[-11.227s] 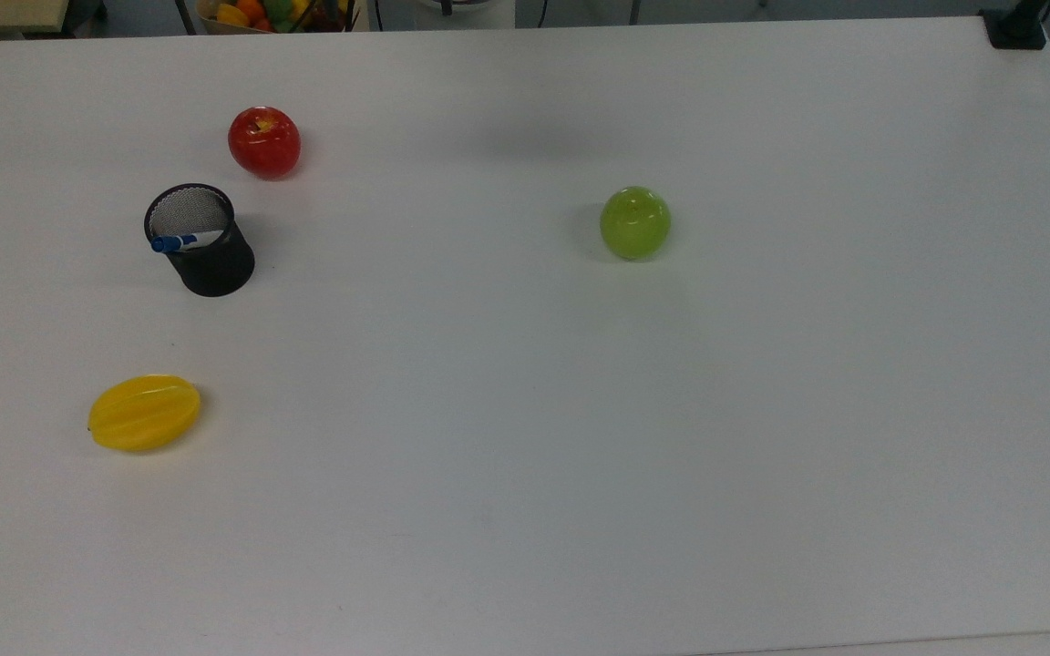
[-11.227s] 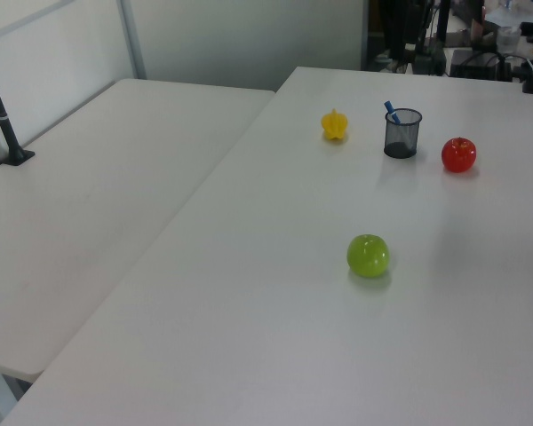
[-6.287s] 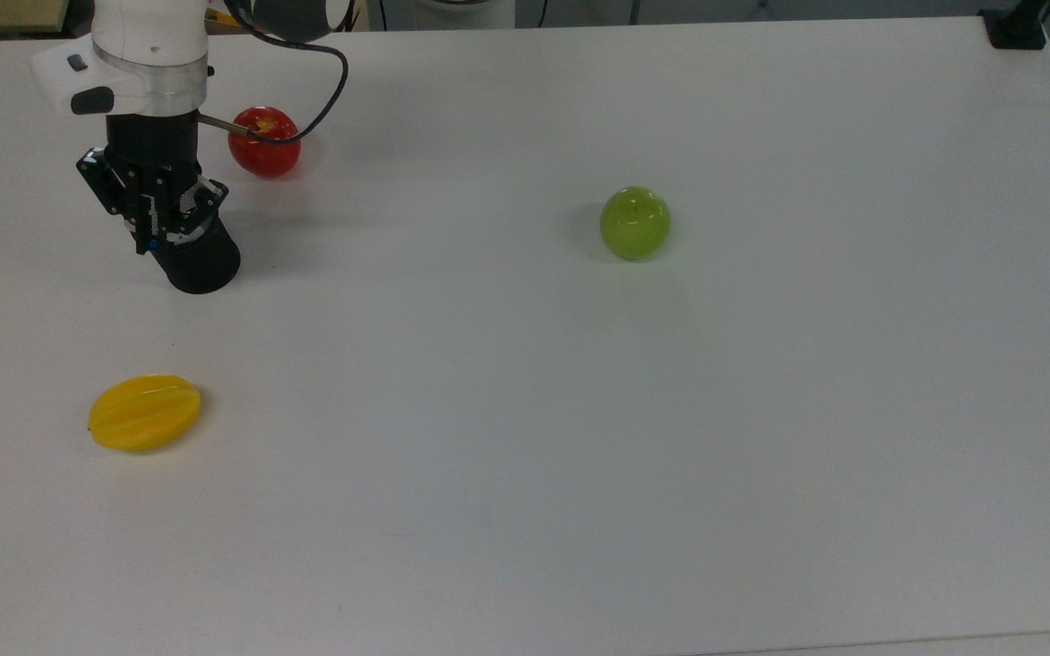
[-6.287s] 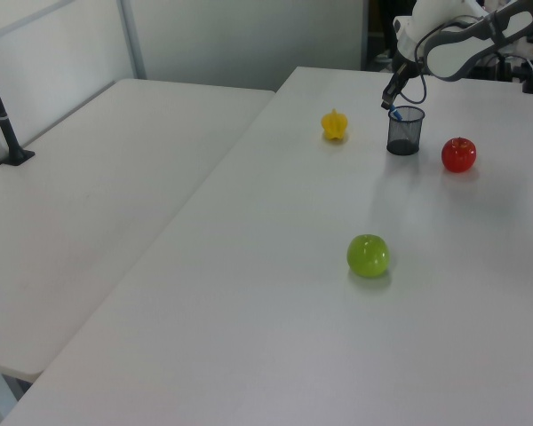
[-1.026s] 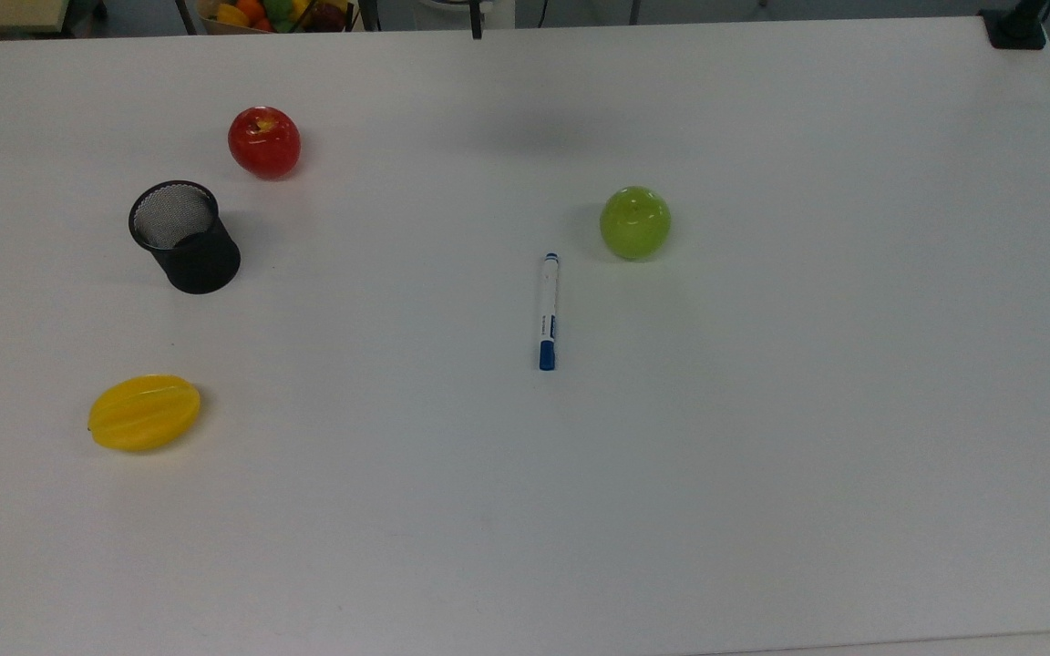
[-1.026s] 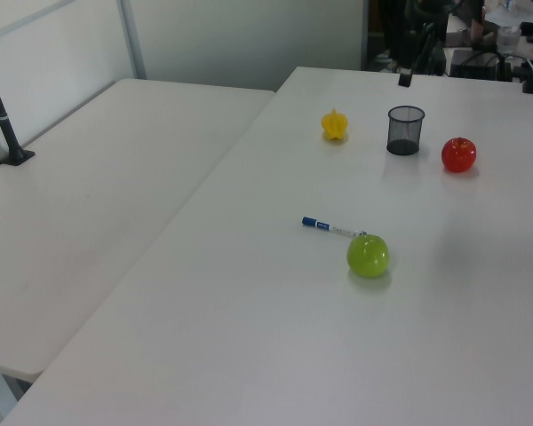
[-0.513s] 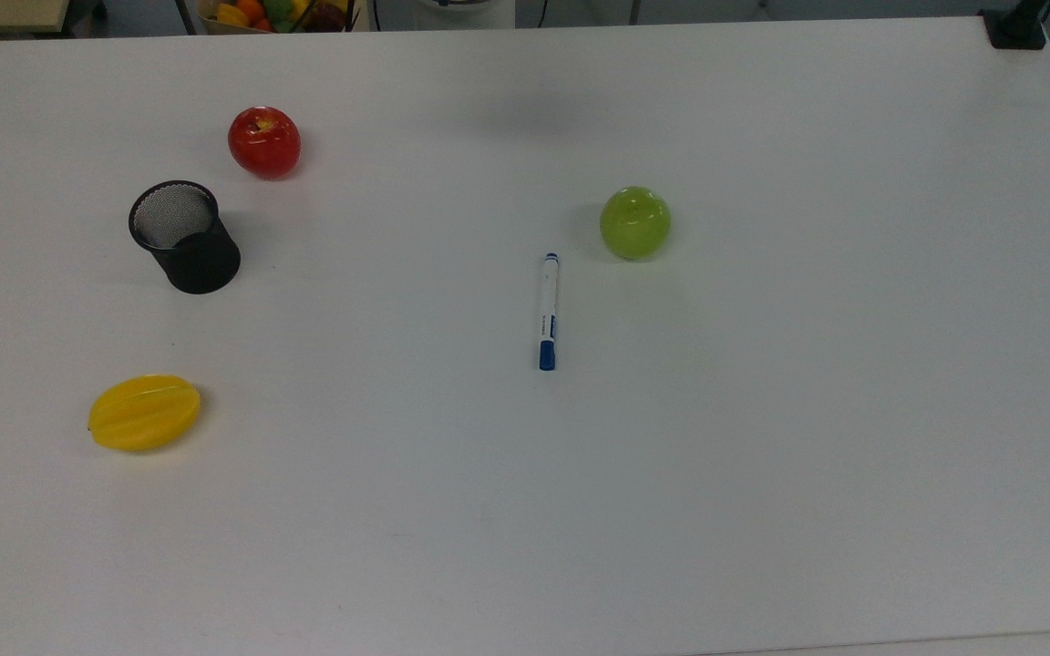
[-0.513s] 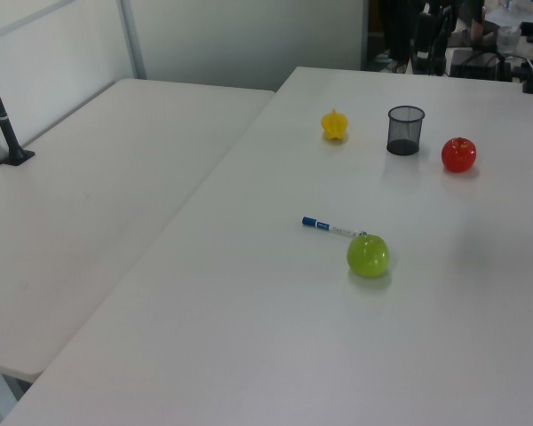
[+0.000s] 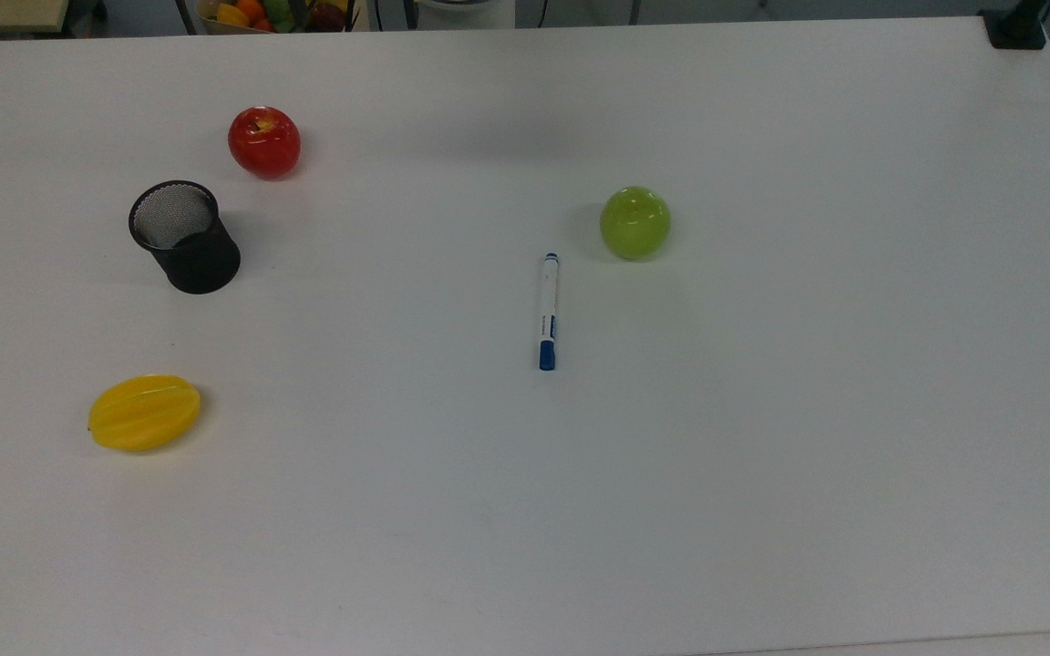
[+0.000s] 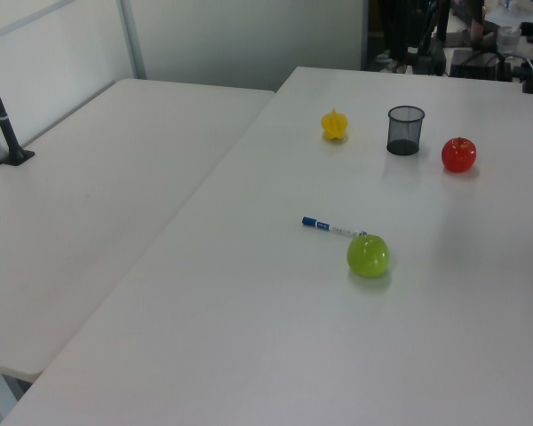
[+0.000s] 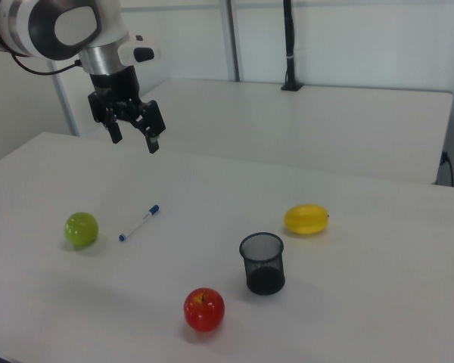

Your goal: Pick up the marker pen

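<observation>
Your gripper (image 11: pixel 133 138) hangs high with fingers spread, holding nothing. The marker pen (image 9: pixel 547 312) lies flat on the table (image 9: pixel 762 410), beside the green apple (image 9: pixel 635 222). Descend centred, jaws across the barrel.

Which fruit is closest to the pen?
The green apple. It sits right by the marker pen; the red apple and yellow fruit are farther off.

Even, diffuse overhead light; soft faint shadows on white table (image 9: pixel 762 456) (slight bluish cast), mild softness.
</observation>
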